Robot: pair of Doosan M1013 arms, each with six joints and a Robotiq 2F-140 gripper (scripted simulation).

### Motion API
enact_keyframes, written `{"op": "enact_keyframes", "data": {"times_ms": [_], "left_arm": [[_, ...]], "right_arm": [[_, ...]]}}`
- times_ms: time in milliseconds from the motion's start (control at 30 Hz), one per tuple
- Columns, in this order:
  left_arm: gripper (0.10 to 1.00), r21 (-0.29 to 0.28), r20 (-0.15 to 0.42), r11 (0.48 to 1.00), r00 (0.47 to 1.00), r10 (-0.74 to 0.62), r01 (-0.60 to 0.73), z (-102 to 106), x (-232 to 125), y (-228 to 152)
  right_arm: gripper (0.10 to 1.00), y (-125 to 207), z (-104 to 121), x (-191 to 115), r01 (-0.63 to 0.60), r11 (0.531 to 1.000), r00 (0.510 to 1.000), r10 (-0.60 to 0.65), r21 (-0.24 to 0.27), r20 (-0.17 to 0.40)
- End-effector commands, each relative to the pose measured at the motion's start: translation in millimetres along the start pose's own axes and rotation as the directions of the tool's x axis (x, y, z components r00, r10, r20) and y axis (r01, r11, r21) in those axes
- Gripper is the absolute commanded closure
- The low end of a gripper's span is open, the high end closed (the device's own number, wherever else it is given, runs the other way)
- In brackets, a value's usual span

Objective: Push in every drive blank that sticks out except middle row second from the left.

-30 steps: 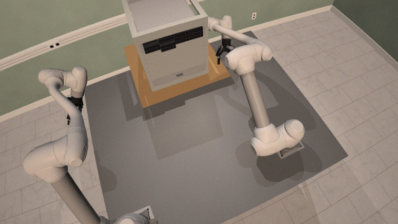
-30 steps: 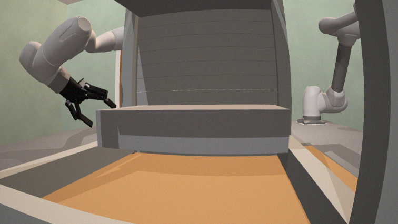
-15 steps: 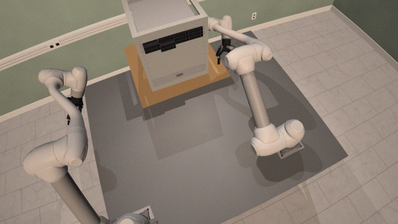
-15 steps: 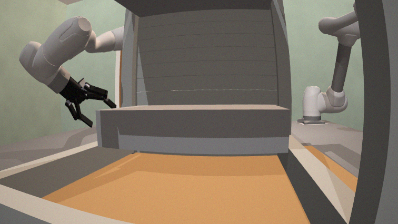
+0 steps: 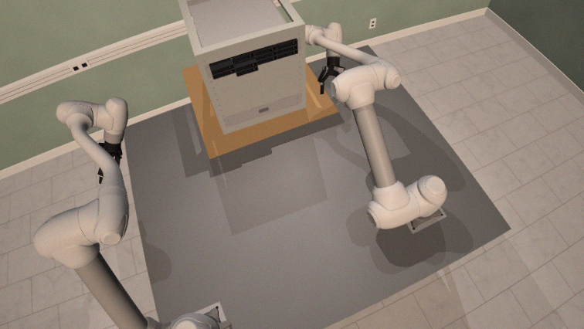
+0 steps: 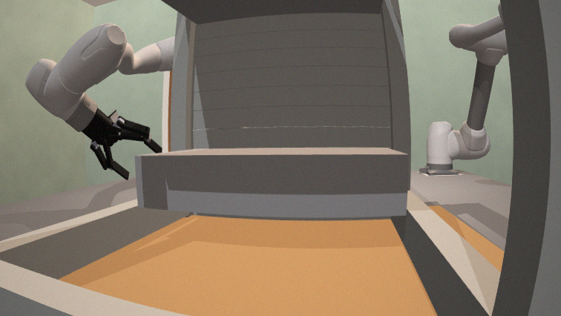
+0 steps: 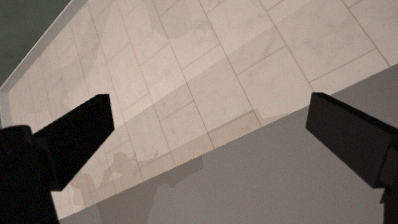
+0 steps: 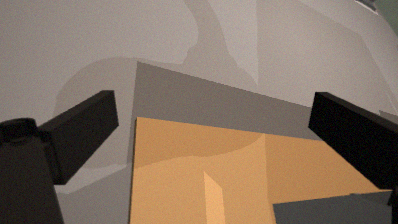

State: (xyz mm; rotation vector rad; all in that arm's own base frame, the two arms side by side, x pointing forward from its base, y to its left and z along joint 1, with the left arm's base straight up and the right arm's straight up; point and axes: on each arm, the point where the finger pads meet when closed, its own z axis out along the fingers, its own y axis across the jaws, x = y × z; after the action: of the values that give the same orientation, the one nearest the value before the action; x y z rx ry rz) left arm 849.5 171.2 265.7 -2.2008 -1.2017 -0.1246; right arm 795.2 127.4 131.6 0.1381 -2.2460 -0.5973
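Top view: my left gripper (image 5: 108,168) (image 7: 210,111) and right gripper (image 5: 331,81) (image 6: 144,164) (image 8: 213,109) stand wide, flanking the rack (image 5: 261,98) (image 6: 274,174) (image 8: 335,212), probably leaving its drive blanks (image 5: 286,47) accessible.

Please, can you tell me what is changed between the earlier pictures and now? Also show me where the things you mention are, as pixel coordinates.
Nothing has visibly changed. Both the left gripper (image 5: 109,168) (image 7: 210,111) and the right gripper (image 5: 331,79) (image 6: 144,165) (image 8: 213,109) stay open and empty where they were. The rack (image 5: 265,92) stands in the same place, and its drive blanks (image 5: 246,68) look the same.
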Motion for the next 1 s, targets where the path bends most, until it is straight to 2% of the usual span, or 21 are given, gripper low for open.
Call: {"op": "enact_keyframes", "data": {"times_ms": [0,467,967], "left_arm": [[0.098,-0.001,-0.001,1.0,1.0,-0.001,0.001,-1,1,-1],[0.098,-0.001,-0.001,1.0,1.0,-0.001,0.001,-1,1,-1],[0.098,-0.001,-0.001,1.0,1.0,-0.001,0.001,-1,1,-1]], "right_arm": [[0.098,-2,-2,2,0.005,1.0,1.0,-0.005,-0.002,0.004],[0.098,-30,-12,14,0.05,0.999,0.998,-0.05,-0.019,0.024],[0.098,-98,-31,49,0.165,0.985,0.984,-0.16,-0.05,0.083]]}}
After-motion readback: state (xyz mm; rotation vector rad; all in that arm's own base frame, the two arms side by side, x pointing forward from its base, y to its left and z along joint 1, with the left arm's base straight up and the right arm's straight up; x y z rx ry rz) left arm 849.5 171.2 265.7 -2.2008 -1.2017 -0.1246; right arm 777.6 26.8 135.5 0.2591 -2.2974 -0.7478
